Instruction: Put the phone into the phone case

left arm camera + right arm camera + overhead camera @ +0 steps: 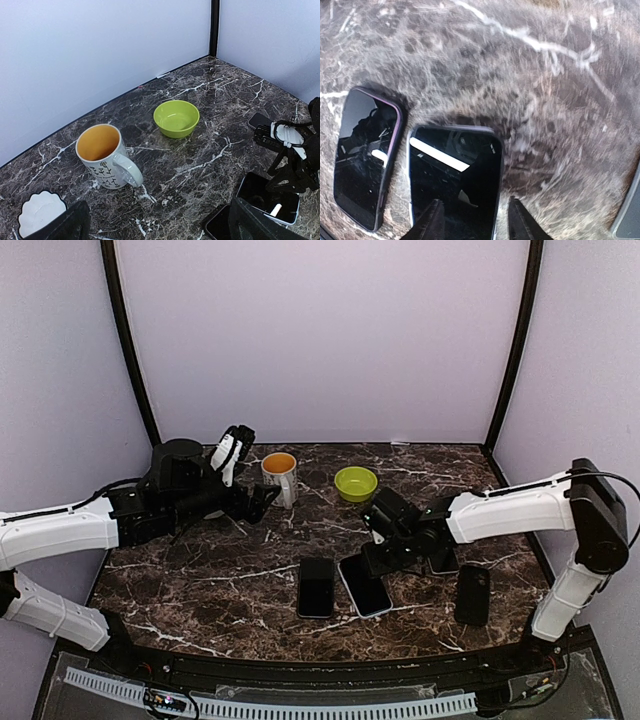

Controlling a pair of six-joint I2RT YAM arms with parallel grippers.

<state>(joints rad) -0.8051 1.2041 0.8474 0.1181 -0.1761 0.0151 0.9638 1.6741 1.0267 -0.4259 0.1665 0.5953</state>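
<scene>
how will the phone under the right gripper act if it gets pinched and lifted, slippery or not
Likely slippery: the phone has a glossy face mirroring the light and lies flat on the polished marble table, so it may skid before lifting. It looks thin and rigid, so it should not bend, yet offers the right gripper little edge to grab.

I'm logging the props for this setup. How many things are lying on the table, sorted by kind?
Mug: 1
Green bowl: 1
White scalloped dish: 1
Phones or cases, flat dark slabs, which is which unclear: 4
Total: 7
</scene>
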